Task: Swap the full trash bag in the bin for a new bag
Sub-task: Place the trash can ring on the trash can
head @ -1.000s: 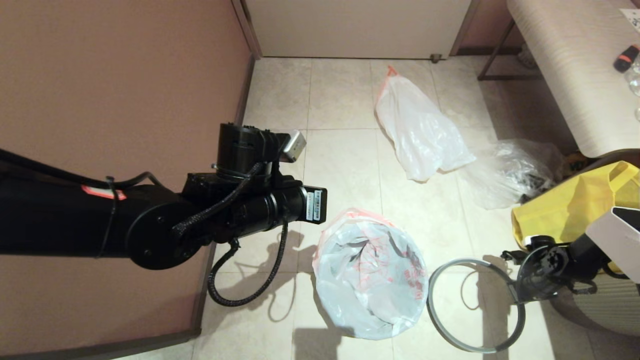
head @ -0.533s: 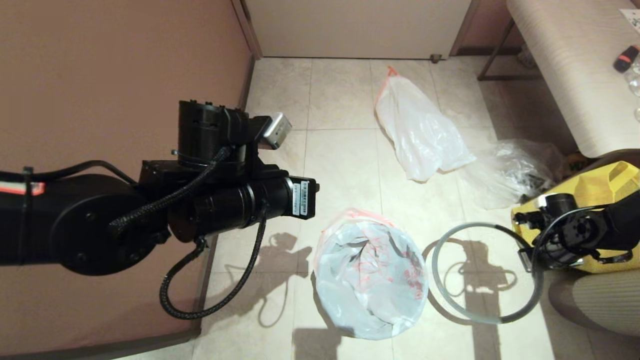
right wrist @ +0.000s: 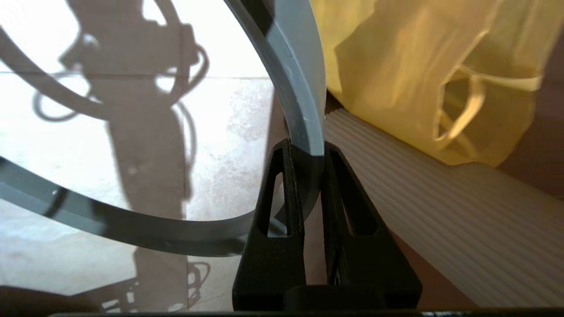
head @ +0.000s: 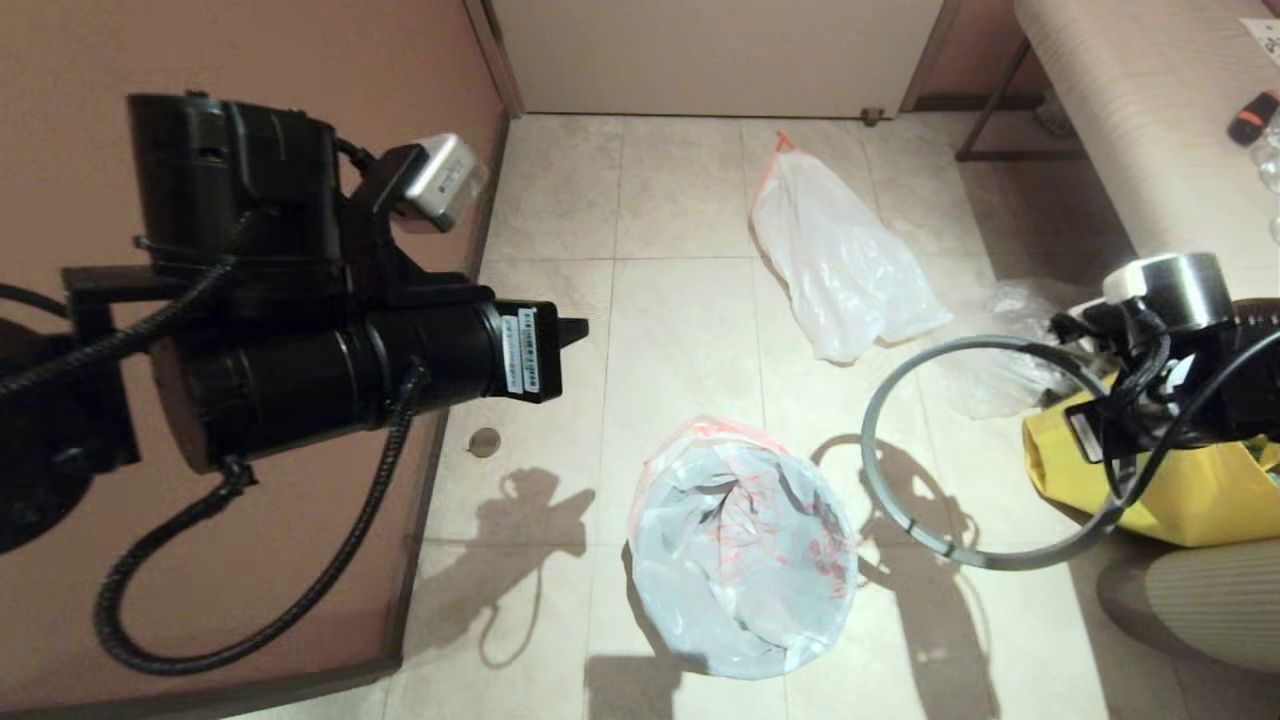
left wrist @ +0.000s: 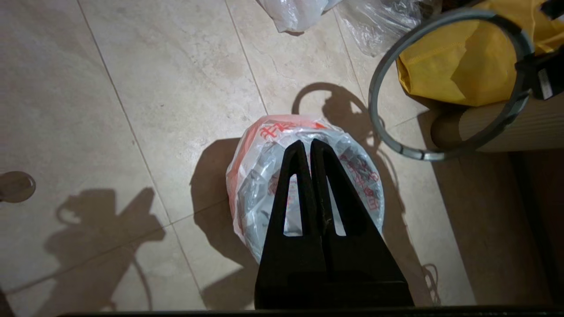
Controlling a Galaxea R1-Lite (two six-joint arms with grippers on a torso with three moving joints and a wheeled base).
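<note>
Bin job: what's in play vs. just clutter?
In play: new bag lining the bin; grey hoop held by right gripper; full trash bag on floor; left gripper shut, empty.
Clutter: yellow tote bag, clear plastic bag.

The head camera looks steeply down from high up onto the tiled floor, with both arms at the frame edges. The left wrist camera sits behind its pincer and faces down at the lined bin from well above. The right wrist camera sits close behind its pincer, so the grey hoop fills much of its frame. All three views share the hoop, the yellow tote and the floor; head and left wrist views share the bin.
</note>
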